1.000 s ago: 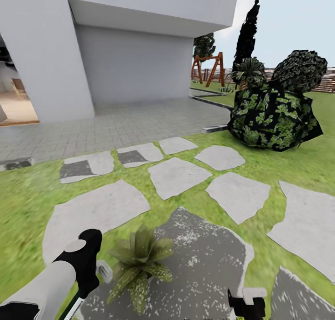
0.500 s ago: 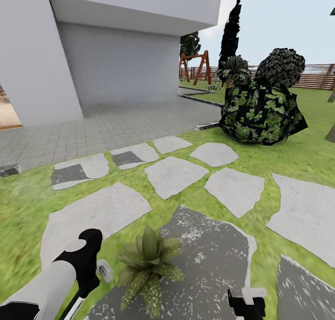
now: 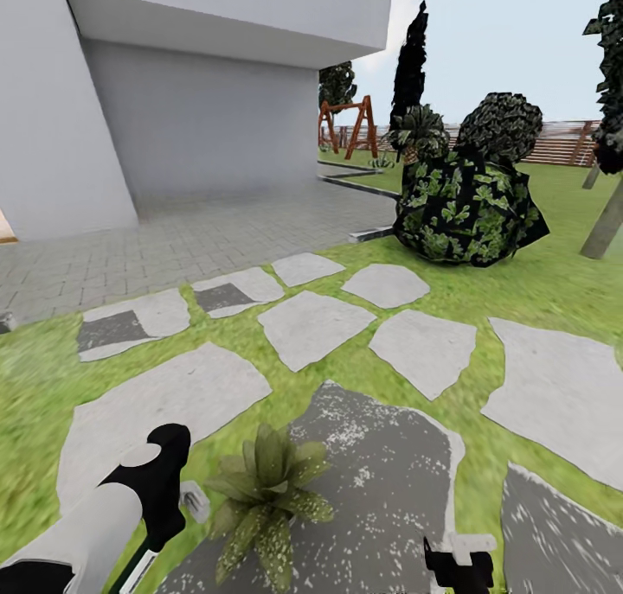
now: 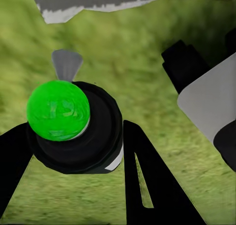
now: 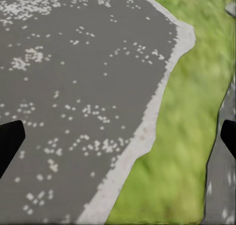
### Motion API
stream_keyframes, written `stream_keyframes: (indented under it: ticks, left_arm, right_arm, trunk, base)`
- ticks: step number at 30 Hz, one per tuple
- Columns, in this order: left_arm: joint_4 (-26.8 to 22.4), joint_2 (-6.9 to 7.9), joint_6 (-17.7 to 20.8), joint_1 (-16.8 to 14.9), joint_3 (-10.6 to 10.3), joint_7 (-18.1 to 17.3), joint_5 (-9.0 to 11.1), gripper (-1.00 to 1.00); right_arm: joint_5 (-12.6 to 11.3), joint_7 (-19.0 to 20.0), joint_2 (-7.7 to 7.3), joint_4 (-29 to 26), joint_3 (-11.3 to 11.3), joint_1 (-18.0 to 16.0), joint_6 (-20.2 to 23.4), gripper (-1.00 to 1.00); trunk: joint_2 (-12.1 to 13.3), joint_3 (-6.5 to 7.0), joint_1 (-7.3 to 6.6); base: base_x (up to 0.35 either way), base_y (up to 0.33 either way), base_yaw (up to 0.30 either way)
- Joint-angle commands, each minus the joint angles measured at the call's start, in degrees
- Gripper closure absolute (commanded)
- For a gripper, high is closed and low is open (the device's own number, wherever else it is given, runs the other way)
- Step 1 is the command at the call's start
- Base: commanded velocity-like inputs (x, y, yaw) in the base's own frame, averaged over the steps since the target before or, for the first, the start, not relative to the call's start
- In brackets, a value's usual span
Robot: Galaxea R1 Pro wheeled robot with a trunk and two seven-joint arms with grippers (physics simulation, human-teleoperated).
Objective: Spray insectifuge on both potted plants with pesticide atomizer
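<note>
Across the garden [image 3: 519,300], lawn and pale stepping stones [image 3: 316,326] run toward the white house [image 3: 199,84] at eleven o'clock and a dark leafy shrub [image 3: 467,213] at one o'clock. Closer, at six o'clock in the head view, one potted plant [image 3: 264,499] sits on the edge of a dark speckled stone [image 3: 381,482], its pointed leaves fanning outward in a low rosette.

At seven o'clock the left gripper [image 4: 73,151] has its black fingers closed around the pesticide atomizer [image 4: 69,124]. The wrist camera looks down the bottle's long axis, so it shows as a round dark body with a bright green disc; a thin green-and-white sliver by the arm in the head view suggests it slants down and back toward me. Which way the nozzle faces I cannot tell.

At five o'clock the right gripper [image 5: 118,136] hangs empty over the dark stone, fingers spread wide.

The likely risk: with the nozzle direction unclear, spray could fall on grass just beside the plant, leaving leaves uncovered.
</note>
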Motion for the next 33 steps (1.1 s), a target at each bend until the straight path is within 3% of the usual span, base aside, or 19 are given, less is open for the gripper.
stream_keyframes:
  ticks: [1,7,12,15,21,26,28,33]
  left_arm:
    - [-0.1,0.07,0.6,0.0,-0.3,-0.6,-0.3,1.0]
    - [-0.1,0.3,0.7,0.0,-0.3,-0.5,-0.3,1.0]
    - [0.0,0.14,0.9,0.0,0.1,3.2,0.0,1.0]
    - [0.1,0.09,0.9,0.0,0.3,3.8,0.2,1.0]
    - [0.1,-0.05,0.9,0.0,0.3,3.4,0.4,1.0]
    - [0.1,-0.41,0.9,0.0,0.5,3.4,0.6,1.0]
    - [0.0,-1.73,0.8,0.0,0.3,3.7,2.2,1.0]
    - [0.0,-2.67,0.7,0.0,0.0,4.0,2.6,1.0]
  right_arm:
    - [0.4,-0.4,0.01,0.1,0.1,0.0,-0.1,-1.0]
    - [0.4,-0.4,0.01,0.1,0.1,0.0,-0.1,-1.0]
    - [0.4,-0.4,0.01,0.1,0.1,0.0,-0.1,-1.0]
    - [0.4,-0.4,0.01,0.1,0.1,0.0,-0.1,-1.0]
    - [0.4,-0.4,-0.08,0.1,0.1,0.0,-0.1,-1.0]
    - [0.5,-0.4,-0.24,0.1,0.1,0.0,-0.1,-1.0]
    - [0.5,-0.4,-0.25,0.1,0.1,0.0,-0.1,-1.0]
    - [0.4,-0.4,-0.34,0.1,0.1,0.0,-0.1,-1.0]
  trunk:
    - [0.0,-0.02,-0.01]
    - [0.0,0.18,-0.01]
    - [0.0,0.35,-0.01]
    - [0.0,0.44,-0.01]
    - [0.0,0.46,-0.01]
    - [0.0,0.46,-0.01]
    - [0.0,0.46,-0.01]
    - [0.0,0.46,-0.01]
  base:
    - [0.0,0.0,-0.247]
    - [-0.017,0.01,-0.248]
    - [-0.227,0.18,-0.248]
    - [-0.093,0.299,-0.24]
    - [0.086,0.331,-0.038]
    - [0.042,0.069,-0.001]
    - [0.002,0.004,0.0]
    - [0.0,0.0,0.0]
